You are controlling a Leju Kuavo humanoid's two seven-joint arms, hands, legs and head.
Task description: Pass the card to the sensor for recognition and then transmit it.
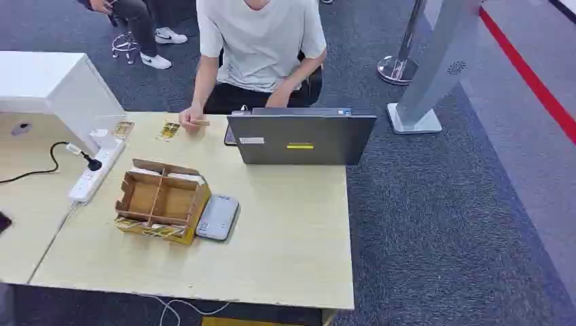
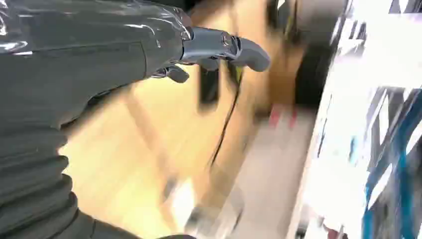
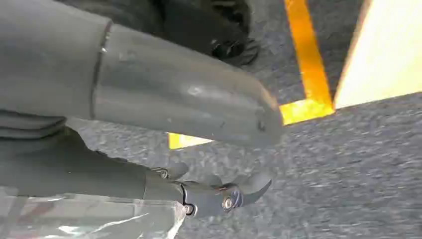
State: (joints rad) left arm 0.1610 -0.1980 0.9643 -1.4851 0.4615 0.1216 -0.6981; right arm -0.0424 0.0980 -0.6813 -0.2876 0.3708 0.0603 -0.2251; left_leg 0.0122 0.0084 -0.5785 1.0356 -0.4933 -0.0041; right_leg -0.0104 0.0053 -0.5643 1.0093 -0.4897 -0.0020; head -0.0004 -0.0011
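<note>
- Lying near the table's far edge, two cards are sitting beside the person's hand, well apart from both robot hands.
- Left hand and right hand are hanging with fingers apart, holding nothing.
- Grey sensor is touching the cardboard box.

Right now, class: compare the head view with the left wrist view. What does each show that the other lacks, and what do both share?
Head view alone: a person seated behind a laptop, a divided cardboard box, a grey sensor pad, a power strip and cards.

Left wrist view alone: the left hand, empty, fingers apart, though blurred.

Shared: the pale wooden table.
</note>
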